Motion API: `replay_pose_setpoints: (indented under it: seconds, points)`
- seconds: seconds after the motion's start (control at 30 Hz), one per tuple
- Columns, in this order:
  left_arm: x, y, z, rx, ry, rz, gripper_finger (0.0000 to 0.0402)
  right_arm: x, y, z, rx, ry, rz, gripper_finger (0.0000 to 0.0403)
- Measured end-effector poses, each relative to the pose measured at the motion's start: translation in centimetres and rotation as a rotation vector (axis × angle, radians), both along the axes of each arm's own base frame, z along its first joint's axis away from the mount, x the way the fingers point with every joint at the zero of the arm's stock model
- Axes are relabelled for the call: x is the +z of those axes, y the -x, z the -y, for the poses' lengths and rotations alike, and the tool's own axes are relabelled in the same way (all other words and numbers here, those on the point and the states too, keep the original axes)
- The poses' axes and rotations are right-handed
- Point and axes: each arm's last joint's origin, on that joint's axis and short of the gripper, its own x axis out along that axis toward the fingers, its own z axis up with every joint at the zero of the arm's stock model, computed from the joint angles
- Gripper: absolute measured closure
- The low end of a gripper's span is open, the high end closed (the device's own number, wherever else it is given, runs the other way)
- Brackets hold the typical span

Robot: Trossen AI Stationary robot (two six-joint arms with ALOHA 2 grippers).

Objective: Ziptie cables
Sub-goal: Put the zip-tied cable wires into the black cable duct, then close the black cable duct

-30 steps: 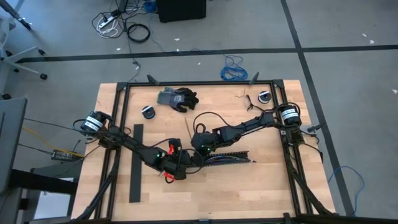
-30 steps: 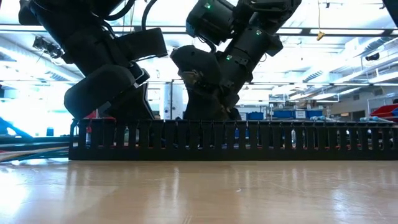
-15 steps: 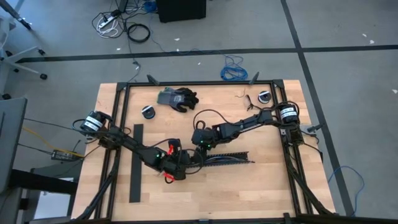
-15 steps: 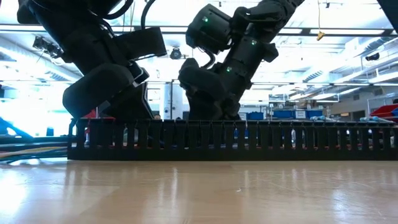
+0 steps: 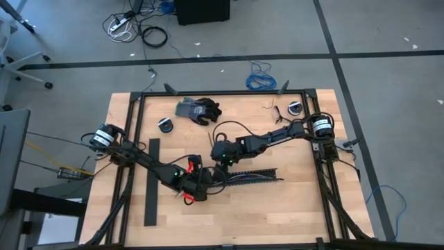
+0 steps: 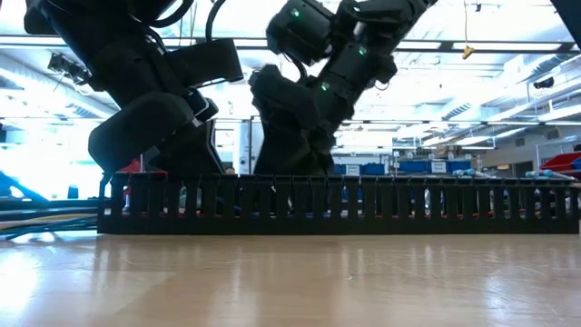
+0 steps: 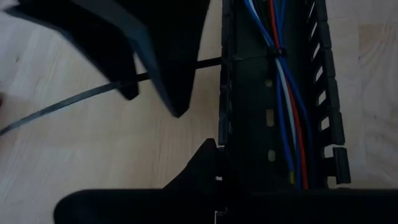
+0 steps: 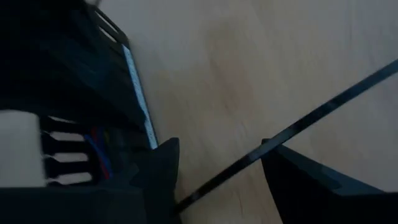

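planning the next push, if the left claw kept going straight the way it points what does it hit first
Most likely the black slotted channel: the left claw sits right at its side wall, with the cables lying inside just beyond. Depth is unclear, so whether it already touches the wall cannot be told.

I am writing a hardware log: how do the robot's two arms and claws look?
Both arms are dark, jointed links. The left arm and the right arm each end in a round silver-and-black base, carry small green lights near the wrist, and trail thin black cables. The left claw has red marks beside it.
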Motion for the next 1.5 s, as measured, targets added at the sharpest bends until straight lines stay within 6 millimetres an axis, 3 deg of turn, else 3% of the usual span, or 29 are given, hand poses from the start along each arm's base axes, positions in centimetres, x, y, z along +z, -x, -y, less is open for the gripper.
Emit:
replay_pose_setpoints:
  seconds: [0.33,0.53,0.97,1.23,1.5]
  points:
    - [-0.1,0.2,-0.1,0.018,0.007,-0.016,0.0398,5.1,-0.8,0.0,0.084,0.072,-0.142,0.0188]
    - [0.3,-0.1,0.1,-0.002,0.029,-0.029,0.0373,7.5,-0.1,0.0,0.071,0.144,-0.270,0.0191]
    - [0.5,-0.1,0.2,-0.013,0.043,-0.042,0.0226,8.1,1.4,-1.7,0.116,0.198,-0.384,0.0212]
    - [3.2,-0.6,0.5,-0.016,0.011,-0.144,0.0204,10.3,2.7,-1.9,0.135,0.256,-0.365,0.0218]
    - [6.9,-0.4,0.7,-0.012,-0.059,-0.244,0.0204,11.6,5.0,-1.8,0.143,0.261,-0.485,0.0221]
